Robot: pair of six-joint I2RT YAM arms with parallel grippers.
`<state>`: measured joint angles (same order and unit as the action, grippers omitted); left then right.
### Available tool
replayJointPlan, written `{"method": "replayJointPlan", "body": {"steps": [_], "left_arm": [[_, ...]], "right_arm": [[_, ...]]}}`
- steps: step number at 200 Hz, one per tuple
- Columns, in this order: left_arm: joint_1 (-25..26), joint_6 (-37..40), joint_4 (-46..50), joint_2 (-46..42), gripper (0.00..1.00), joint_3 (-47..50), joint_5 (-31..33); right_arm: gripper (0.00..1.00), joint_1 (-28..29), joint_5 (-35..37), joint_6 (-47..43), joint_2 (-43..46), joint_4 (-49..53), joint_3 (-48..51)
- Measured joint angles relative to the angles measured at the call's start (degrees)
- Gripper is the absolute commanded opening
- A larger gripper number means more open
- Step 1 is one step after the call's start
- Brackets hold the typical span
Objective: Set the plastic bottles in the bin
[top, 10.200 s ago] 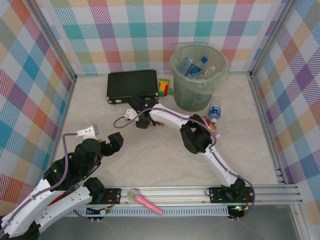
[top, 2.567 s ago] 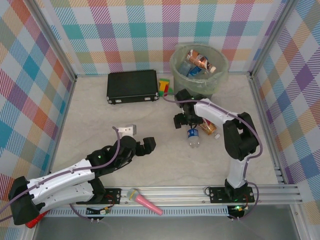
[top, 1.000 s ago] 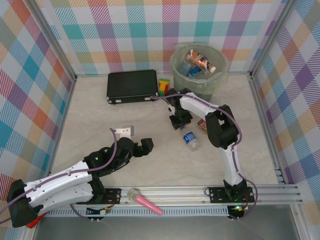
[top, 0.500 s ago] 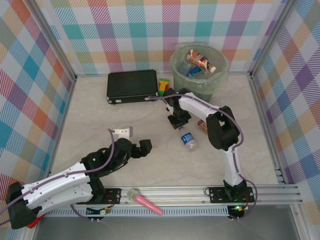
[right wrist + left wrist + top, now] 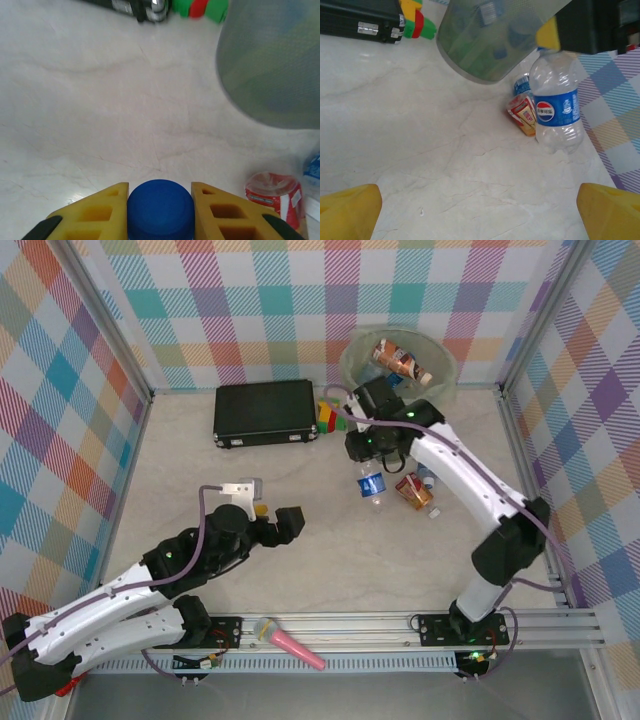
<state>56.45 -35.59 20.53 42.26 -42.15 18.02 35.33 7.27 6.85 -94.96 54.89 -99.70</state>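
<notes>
The walls (image 5: 250, 310) are pastel plaid in pink, teal, yellow, orange and purple. The tabletop (image 5: 330, 550) is cream marble with faint grey veins. The far-right bin (image 5: 447, 370) is translucent pale green. The clear bottle (image 5: 371, 483) carries a blue label and a blue cap (image 5: 160, 212). Right of it, the crushed bottle (image 5: 413, 490) is red-orange labelled. The right gripper (image 5: 160, 192) has yellow fingers (image 5: 95, 215). The far case (image 5: 265, 412) is black, the blocks (image 5: 328, 416) red, green and yellow, and the near stick (image 5: 295, 644) pink.

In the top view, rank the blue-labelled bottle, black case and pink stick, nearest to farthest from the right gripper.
1. Blue-labelled bottle, gripped by the cap in the right gripper.
2. Black case, to the far left.
3. Pink stick, by the near rail.
</notes>
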Motion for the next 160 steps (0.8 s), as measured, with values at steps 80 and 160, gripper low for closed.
{"method": "replayJointPlan", "body": {"steps": [80,160], "left_arm": [[0.00,1.92,1.22,3.45,1.00,-6.58,-1.16],[0.00,4.81,3.39,6.78,1.00,-13.66,-1.46]], "right_arm": [[0.24,-0.98,6.14,-0.50,9.68,-7.26,-2.14],[0.26,-11.39,9.20,-3.15,13.90,-27.78,-3.98]]}}
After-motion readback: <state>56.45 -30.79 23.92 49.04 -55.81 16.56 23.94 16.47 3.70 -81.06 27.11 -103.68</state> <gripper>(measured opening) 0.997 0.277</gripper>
